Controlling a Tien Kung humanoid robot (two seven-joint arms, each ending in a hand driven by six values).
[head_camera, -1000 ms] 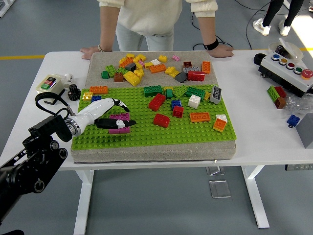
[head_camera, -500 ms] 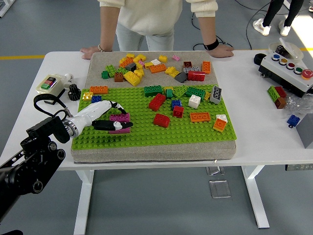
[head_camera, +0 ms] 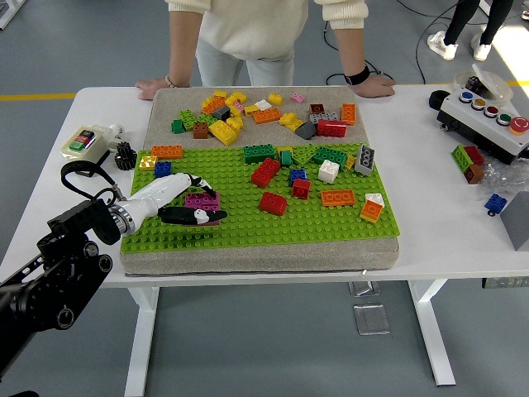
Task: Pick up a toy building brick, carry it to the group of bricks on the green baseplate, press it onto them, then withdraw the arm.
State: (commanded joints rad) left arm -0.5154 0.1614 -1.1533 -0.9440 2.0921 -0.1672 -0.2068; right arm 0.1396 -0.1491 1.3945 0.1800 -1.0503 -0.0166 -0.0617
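Left hand (head_camera: 183, 207) now lower than half a second back, spread wide around the magenta brick (head_camera: 201, 201) and mashing it into the green baseplate (head_camera: 248, 223) near its front-left corner. Looks seated, pretty much. Only letting go and pulling away left.

One green baseplate (head_camera: 248, 223). One control box (head_camera: 483, 116), right of the baseplate, bearing five coloured buttons. One person (head_camera: 264, 33) behind the baseplate. One robot hand (head_camera: 178, 203) over the baseplate.
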